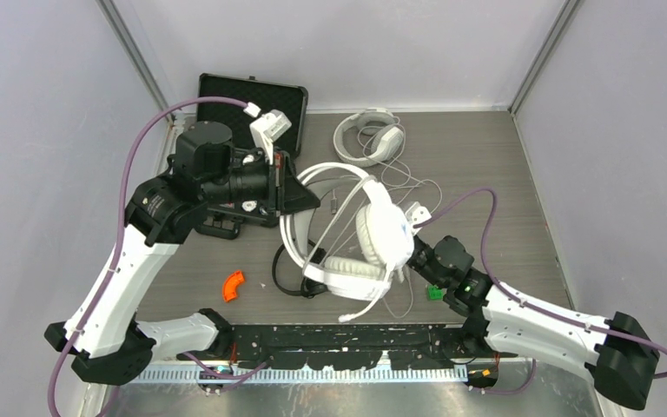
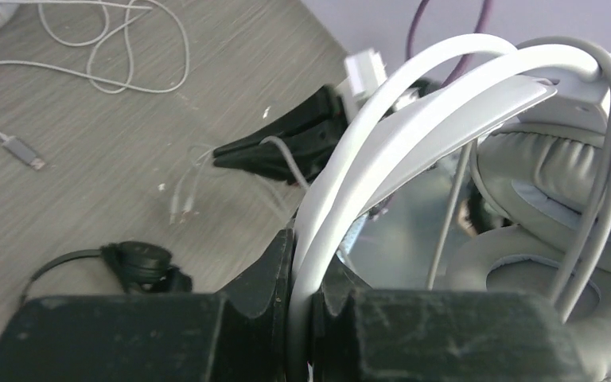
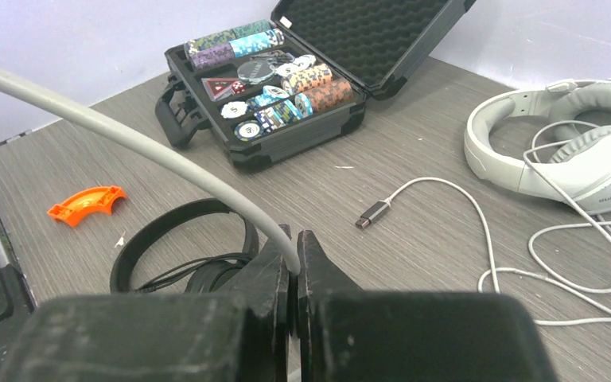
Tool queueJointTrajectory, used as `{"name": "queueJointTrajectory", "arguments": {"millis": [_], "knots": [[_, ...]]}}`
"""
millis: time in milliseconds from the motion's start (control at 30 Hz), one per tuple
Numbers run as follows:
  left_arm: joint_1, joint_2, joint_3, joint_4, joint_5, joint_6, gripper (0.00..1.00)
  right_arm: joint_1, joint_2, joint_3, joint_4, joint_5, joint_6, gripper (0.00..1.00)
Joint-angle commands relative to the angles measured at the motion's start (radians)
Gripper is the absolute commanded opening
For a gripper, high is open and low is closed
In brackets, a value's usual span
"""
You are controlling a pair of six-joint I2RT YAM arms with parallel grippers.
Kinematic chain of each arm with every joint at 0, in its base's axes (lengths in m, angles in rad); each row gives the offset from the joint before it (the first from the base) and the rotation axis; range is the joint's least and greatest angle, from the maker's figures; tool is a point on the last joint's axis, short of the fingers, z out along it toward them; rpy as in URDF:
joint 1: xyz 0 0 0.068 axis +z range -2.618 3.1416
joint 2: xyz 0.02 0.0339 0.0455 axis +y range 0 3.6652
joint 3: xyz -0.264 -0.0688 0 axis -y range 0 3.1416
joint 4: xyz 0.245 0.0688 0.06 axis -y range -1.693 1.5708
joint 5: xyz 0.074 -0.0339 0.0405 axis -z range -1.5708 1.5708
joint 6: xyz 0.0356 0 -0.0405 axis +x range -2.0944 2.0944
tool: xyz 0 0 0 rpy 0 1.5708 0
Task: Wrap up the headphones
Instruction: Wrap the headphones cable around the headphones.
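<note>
Right wrist view: the right gripper [image 3: 294,243] has its jaws closed on a pale grey cord [image 3: 127,137]. The cord rises from the fingertips up and to the left, out of frame.

Left wrist view: the left gripper [image 2: 306,270] is clamped narrowly across the headband [image 2: 445,103] of the held white headset [image 1: 372,239]. The headset hangs above the table [image 1: 478,148] between the two arms. Strands of cord already lie over the band and one ear cushion.

Step in hand, as judged: winding the cord round the headset.

1. Hold the left clamp rigid so that the headset cannot swing.
2. Lead the cord round the band under light tension. Slack turns are likely to slide off the smooth band.
3. Pass clear of the black headset [image 3: 151,224], which lies on the table just below the grippers.
4. Avoid the loose cord and its plug [image 3: 372,213] farther out. It cannot be told which headset this cord belongs to.
5. Leave the second white headset [image 3: 525,159] at the far side. The chip case [image 3: 302,147] stands well apart.
</note>
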Motion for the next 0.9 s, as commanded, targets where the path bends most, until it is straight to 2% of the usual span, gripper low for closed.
{"name": "queueJointTrajectory", "arguments": {"millis": [0, 133, 233, 333, 467, 767, 867], "knots": [[0.000, -0.022, 0.039, -0.065, 0.022, 0.255, 0.00, -0.009, -0.072, 0.077, -0.158, 0.012, 0.051, 0.00], [0.001, -0.043, -0.010, -0.093, -0.096, 0.439, 0.00, -0.010, -0.112, 0.131, -0.296, -0.004, 0.096, 0.00], [0.000, -0.087, -0.105, -0.021, -0.167, 0.569, 0.00, -0.010, -0.116, 0.174, -0.366, -0.025, 0.127, 0.00], [0.000, -0.107, -0.183, 0.031, -0.182, 0.709, 0.00, -0.012, -0.095, 0.222, -0.433, -0.050, 0.145, 0.00], [0.000, -0.091, -0.212, 0.002, -0.190, 0.854, 0.00, -0.012, -0.063, 0.290, -0.545, -0.050, 0.186, 0.00], [-0.001, -0.089, -0.272, -0.008, -0.280, 1.031, 0.00, -0.013, -0.050, 0.436, -0.795, -0.101, 0.272, 0.00], [-0.001, -0.084, -0.295, 0.007, -0.310, 1.073, 0.00, -0.014, -0.016, 0.491, -0.840, -0.167, 0.314, 0.00]]}}
